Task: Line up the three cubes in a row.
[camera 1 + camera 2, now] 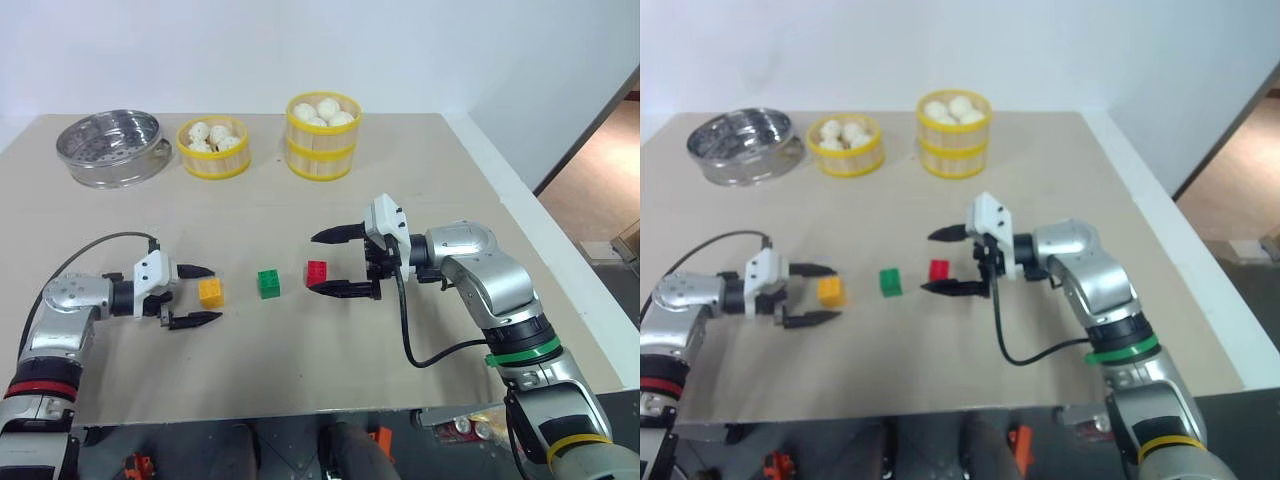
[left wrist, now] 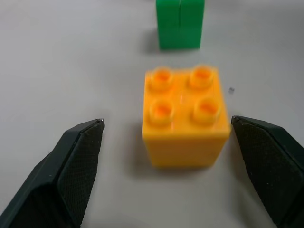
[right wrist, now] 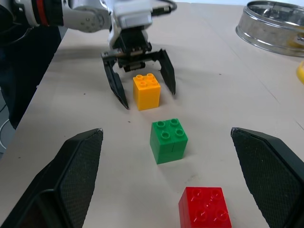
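Three small studded cubes stand in a row on the beige table: an orange-yellow cube [image 1: 211, 292], a green cube [image 1: 268, 283] and a red cube [image 1: 317, 272]. My left gripper [image 1: 197, 296] is open, its black fingers on either side of the orange-yellow cube [image 2: 184, 118] without touching it. My right gripper [image 1: 337, 263] is open too, reaching in above the red cube [image 3: 204, 208] from the right. In the right wrist view the green cube [image 3: 168, 140] lies between the other two, with the left gripper [image 3: 141, 85] beyond.
At the back of the table [image 1: 400, 190] stand a metal steamer pan [image 1: 110, 147], a low yellow basket of buns [image 1: 213, 146] and a taller stacked one [image 1: 323, 134]. The table's right edge runs close beside my right arm.
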Controlling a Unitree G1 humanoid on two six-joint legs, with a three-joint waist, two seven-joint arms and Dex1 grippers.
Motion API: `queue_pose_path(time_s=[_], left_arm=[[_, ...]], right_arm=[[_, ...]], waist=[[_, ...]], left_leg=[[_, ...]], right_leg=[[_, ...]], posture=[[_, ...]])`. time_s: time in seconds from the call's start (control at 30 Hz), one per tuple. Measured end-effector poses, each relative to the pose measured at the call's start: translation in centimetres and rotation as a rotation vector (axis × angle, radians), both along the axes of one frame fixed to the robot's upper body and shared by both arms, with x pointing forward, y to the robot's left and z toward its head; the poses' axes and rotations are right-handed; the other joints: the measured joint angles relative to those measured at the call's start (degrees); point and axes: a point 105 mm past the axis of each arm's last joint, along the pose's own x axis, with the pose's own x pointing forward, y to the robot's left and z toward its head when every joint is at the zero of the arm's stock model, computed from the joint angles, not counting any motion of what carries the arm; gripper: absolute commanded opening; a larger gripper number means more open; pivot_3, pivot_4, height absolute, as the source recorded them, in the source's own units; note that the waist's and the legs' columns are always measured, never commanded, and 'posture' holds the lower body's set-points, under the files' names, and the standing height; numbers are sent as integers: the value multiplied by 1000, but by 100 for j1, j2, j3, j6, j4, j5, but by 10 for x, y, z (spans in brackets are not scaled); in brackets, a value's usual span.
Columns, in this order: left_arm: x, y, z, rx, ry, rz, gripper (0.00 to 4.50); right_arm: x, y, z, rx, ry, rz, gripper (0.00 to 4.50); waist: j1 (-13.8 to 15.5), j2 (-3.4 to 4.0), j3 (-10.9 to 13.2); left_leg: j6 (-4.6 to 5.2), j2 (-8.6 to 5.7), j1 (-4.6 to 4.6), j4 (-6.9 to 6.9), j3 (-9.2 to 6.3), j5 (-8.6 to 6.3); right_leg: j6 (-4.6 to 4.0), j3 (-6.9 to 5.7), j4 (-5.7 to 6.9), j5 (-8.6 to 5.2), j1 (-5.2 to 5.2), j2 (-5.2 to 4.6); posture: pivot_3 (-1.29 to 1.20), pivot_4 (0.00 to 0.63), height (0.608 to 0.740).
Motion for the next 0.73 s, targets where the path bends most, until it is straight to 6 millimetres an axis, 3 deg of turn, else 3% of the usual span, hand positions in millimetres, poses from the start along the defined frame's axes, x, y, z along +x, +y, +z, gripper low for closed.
queue_pose_path(time_s=[0.2,0.37,0.43,0.57,0.73], left_arm=[[2,-6,58,-126,-121,44,4489],[17,-12,97,-329,-147,219,4489],[24,-8,94,-357,-153,302,4489],[30,7,66,-365,-149,502,4489],[20,35,42,-363,-139,702,4489]], right_arm=[[1,-3,-1,6,2,-20,4500],[14,-9,15,119,-9,-142,4500],[26,-15,15,127,-45,-219,4500],[58,-52,4,120,-106,-458,4500],[69,-92,-22,119,-88,-650,4500]], waist=[[-4,0,0],[-7,0,0],[-13,0,0],[-5,-1,0],[-15,0,0]], left_leg=[[0,0,2,1,-1,0],[0,-1,7,9,-5,0],[0,-2,14,9,0,0],[0,-2,15,8,6,0],[0,-2,15,-4,18,0]], right_leg=[[1,0,1,0,2,1],[10,2,2,5,11,2],[12,8,2,7,13,2],[13,14,1,8,14,1],[15,31,0,6,6,1]], posture=[[0,150,740],[0,150,740],[0,150,740],[0,150,740],[0,150,740]])
